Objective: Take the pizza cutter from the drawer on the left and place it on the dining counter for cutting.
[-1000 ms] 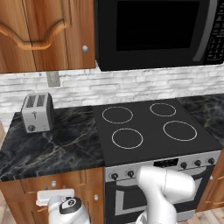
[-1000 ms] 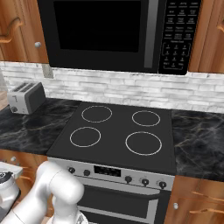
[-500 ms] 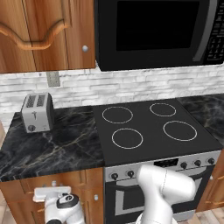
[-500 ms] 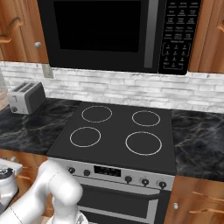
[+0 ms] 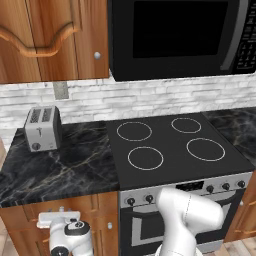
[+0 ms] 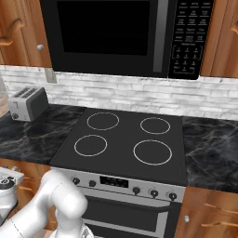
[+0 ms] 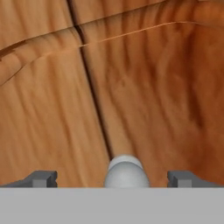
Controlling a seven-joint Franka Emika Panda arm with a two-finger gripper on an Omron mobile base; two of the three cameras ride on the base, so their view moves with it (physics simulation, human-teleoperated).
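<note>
The gripper [image 7: 113,177] is lining its spread, empty jaws either side of the drawer [image 7: 144,100] knob [image 7: 125,171], which should be centred before closing; the pizza cutter is presumably inside.

We see a black microwave [image 5: 175,35] at upper centre, brown wooden wall cabinets [image 5: 50,40] to its left, and a whitish stone-tile backsplash [image 5: 150,97] below. A black cooktop [image 5: 170,145] with four ring burners sits mid-frame, black marble worktop [image 5: 55,165] beside it bearing a silver toaster [image 5: 42,128] at left. The oven's knobs [image 6: 135,189] line the lower frame.
</note>
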